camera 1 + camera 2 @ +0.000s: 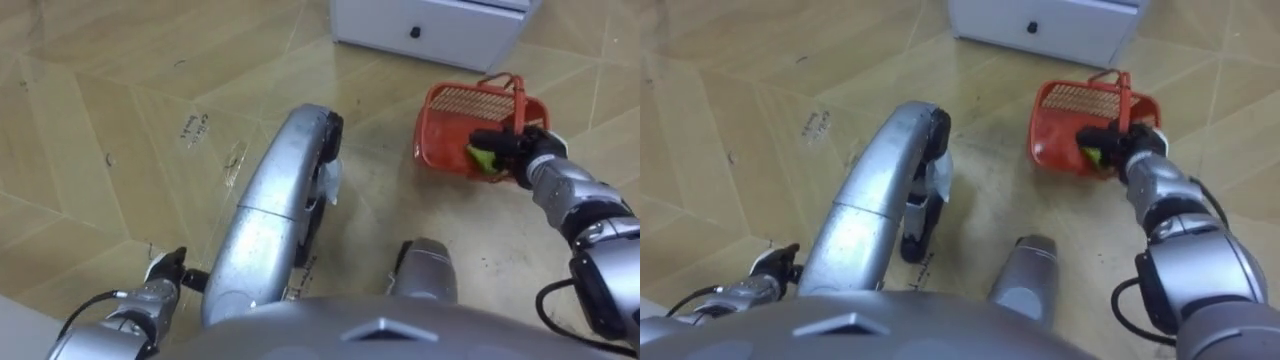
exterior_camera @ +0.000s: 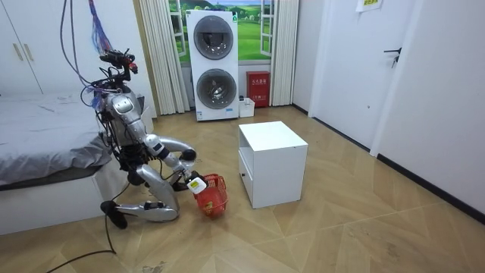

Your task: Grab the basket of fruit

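Observation:
The fruit basket (image 1: 452,118) is red plastic mesh with a thin upright handle (image 1: 517,98). I am lifting it off the wooden floor in front of the white cabinet, and a yellow-green fruit (image 1: 483,158) lies inside it. My right hand (image 1: 512,145) grips the basket's near right rim, its dark fingers curled over the edge beside the handle's foot. In the room view I kneel low on the floor beside the bed, my right arm stretched down to the basket (image 2: 214,196). My left hand (image 1: 163,270) hangs low at the bottom left, away from the basket.
A white cabinet (image 1: 430,30) with a knobbed drawer stands just behind the basket. The bed (image 2: 45,152) is close behind me. A stacked washer and dryer (image 2: 216,64) stand at the far wall. Bare wooden floor (image 1: 120,130) lies to my left.

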Robot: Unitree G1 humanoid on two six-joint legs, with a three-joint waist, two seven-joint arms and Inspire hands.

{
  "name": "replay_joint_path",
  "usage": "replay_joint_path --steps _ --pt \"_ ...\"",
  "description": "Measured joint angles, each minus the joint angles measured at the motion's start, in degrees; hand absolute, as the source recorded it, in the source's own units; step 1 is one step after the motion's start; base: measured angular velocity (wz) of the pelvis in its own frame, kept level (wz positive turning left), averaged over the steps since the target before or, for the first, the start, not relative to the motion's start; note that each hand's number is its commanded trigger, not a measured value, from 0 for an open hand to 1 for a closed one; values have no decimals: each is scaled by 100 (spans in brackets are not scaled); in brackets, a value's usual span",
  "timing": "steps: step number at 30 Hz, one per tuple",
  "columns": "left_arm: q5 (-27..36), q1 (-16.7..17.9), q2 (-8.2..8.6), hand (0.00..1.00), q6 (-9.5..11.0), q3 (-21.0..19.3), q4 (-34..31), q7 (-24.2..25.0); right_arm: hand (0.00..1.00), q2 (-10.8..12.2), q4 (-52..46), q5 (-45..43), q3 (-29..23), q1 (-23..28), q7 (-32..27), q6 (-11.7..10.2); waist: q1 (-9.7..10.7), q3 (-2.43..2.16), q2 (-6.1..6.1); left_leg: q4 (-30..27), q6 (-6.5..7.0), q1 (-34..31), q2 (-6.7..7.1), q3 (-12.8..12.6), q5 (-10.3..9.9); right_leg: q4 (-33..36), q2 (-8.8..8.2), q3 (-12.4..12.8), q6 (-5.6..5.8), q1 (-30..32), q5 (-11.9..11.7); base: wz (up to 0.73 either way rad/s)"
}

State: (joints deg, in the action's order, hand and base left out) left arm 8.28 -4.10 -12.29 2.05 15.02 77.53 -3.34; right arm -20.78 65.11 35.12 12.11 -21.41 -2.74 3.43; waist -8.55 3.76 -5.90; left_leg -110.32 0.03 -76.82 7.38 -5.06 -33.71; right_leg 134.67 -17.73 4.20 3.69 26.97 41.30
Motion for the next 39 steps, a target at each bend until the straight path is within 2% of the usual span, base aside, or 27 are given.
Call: replay_joint_path --steps 1,5,7,10,12,13,15,16,18,19,20,21,22,23,24,25,26,27,28,30,31,32,33,34,36,38,39 --pt "-6 0 0 0 0 -31 -6 0 100 0 -104 -25 0 0 -30 0 36 -3 4 0 24 14 10 13 -12 -60 28 -26 0 -42 0 14" --pt "-83 -248 -35 0 -11 -121 -12 -55 100 3 -511 -82 1 -61 -163 -3 44 -15 47 263 149 101 31 88 -64 -694 389 3 12 -67 7 5" --pt "-159 -280 -36 0 -11 -215 -102 -123 100 3 -521 -67 0 -218 -149 -3 45 -34 102 585 232 185 8 88 -34 -1179 435 26 33 15 18 -12" --pt "-166 -255 -32 0 -11 -392 -267 -213 100 0 -590 -137 4 -507 -144 3 19 -64 175 1442 340 481 -89 79 114 -2403 478 46 86 104 43 -31" --pt "-240 -177 -37 0 -27 -653 -274 -333 100 12 -967 -271 4 -539 -137 4 -31 -67 180 2309 385 929 -180 76 300 -3727 476 38 164 -81 81 -48" --pt "-292 -156 -37 0 -37 -717 -282 -360 100 11 -1038 -322 2 -563 -141 1 -23 -68 180 2526 394 1040 -183 79 366 -4058 465 37 188 -145 92 -56" --pt "-412 -63 -45 0 -74 -929 -390 -459 100 10 -1232 -449 1 -742 -208 -82 -37 -69 177 3400 374 1464 -172 113 623 -5314 362 50 249 -356 127 -62" --pt "-424 -61 -51 0 -76 -934 -401 -511 100 11 -1259 -459 2 -770 -225 -110 -46 -68 177 3587 349 1561 -155 164 695 -5593 350 58 255 -423 139 -63" --pt "-457 -30 -106 0 -72 -1083 -435 -676 100 34 -1598 -644 10 -768 -308 -141 -30 -67 186 4229 139 1943 33 723 1052 -6924 251 -176 289 -725 294 -72" --pt "-475 2 -136 0 -69 -1094 -435 -718 100 64 -1699 -725 20 -755 -338 -146 -49 -67 185 4245 104 2006 37 840 1179 -7314 272 -240 308 -900 287 -81" --pt "-526 24 -222 0 -83 -1085 -396 -745 100 148 -1782 -949 26 -755 -439 -147 -41 -1 215 3986 176 2008 -33 840 1668 -8066 408 -322 342 -1346 269 -49" --pt "-573 51 -308 0 -131 -1087 -403 -752 100 195 -1853 -1073 -13 -658 -555 -140 30 65 119 4310 225 1964 27 649 1707 -8428 454 -356 353 -1715 220 -16" --pt "-592 71 -293 0 -179 -1088 -487 -752 100 125 -1924 -1056 -51 -595 -612 -141 88 23 126 4829 272 2029 71 458 1828 -8520 489 -420 329 -1765 178 28" --pt "-607 116 -298 0 -226 -1072 -710 -754 100 24 -2002 -1048 -146 -533 -716 -151 131 -61 177 5283 459 2098 8 286 1985 -8606 547 -647 345 -1827 153 41" --pt "-646 131 -302 0 -237 -1079 -864 -821 100 54 -2092 -1112 -293 -418 -747 -145 114 -94 57 5525 472 2157 -5 278 2063 -8800 563 -741 267 -1830 65 24" --pt "-664 153 -264 0 -241 -1081 -928 -845 100 70 -2179 -1173 -348 -376 -758 -143 98 -97 53 5635 453 2204 -29 319 2115 -8920 583 -782 265 -1843 -43 0" --pt "-675 202 -195 0 -260 -1080 -1000 -863 100 84 -2425 -1336 -379 -279 -738 -140 74 -98 52 5907 406 2371 -63 370 2234 -9214 574 -883 295 -1902 -208 -20" --pt "-683 257 -163 0 -331 -1077 -1077 -898 100 84 -2662 -1437 -378 -182 -698 -142 76 -102 47 6172 356 2580 -81 391 2390 -9569 549 -1020 296 -1986 -232 -23" --pt "-687 280 -164 0 -351 -1077 -1105 -907 100 84 -2768 -1476 -378 -133 -697 -142 71 -108 40 6313 324 2685 -89 394 2454 -9710 537 -1100 282 -2039 -243 -22" --pt "-864 393 -188 0 -371 -1077 -1110 -977 100 83 -3013 -1544 -377 22 -686 -147 43 -145 13 6814 198 3088 -130 377 2751 -9946 531 -1173 280 -2235 -384 -21" --pt "-914 489 -225 0 -392 -1078 -1114 -976 100 85 -3075 -1532 -371 113 -649 -141 41 -197 -32 7104 129 3261 -162 361 2938 -10036 563 -1194 233 -2274 -439 -13" --pt "-924 538 -238 0 -417 -1082 -1115 -975 100 85 -3115 -1521 -371 162 -637 -130 42 -211 -45 7244 96 3334 -174 351 3044 -10109 599 -1224 207 -2310 -473 -11" --pt "-1013 660 -247 0 -463 -1092 -1130 -974 100 88 -3256 -1518 -366 285 -617 -71 39 -238 -85 7581 30 3501 -235 361 3262 -10233 664 -1250 118 -2353 -546 -7" --pt "-1066 732 -240 0 -479 -1090 -1157 -965 100 91 -3324 -1518 -363 353 -594 -57 44 -240 -86 7735 1 3599 -284 366 3356 -10307 708 -1283 74 -2398 -589 -8" --pt "-1136 1018 -215 0 -606 -1090 -1242 -885 100 132 -3488 -1534 -272 577 -573 38 45 -253 -104 8324 -85 3979 -451 380 3760 -10500 870 -1414 -87 -2557 -774 -6" --pt "-1131 1190 -208 0 -645 -1091 -1274 -846 100 181 -3503 -1613 -214 766 -518 38 41 -267 -99 8565 -109 4185 -587 337 3940 -10540 963 -1584 -187 -2683 -851 6" --pt "-1131 1287 -204 0 -643 -1090 -1281 -837 100 249 -3561 -1773 -211 944 -457 39 34 -290 -113 8669 -131 4280 -646 338 4030 -10558 1051 -1616 -225 -2755 -869 14"
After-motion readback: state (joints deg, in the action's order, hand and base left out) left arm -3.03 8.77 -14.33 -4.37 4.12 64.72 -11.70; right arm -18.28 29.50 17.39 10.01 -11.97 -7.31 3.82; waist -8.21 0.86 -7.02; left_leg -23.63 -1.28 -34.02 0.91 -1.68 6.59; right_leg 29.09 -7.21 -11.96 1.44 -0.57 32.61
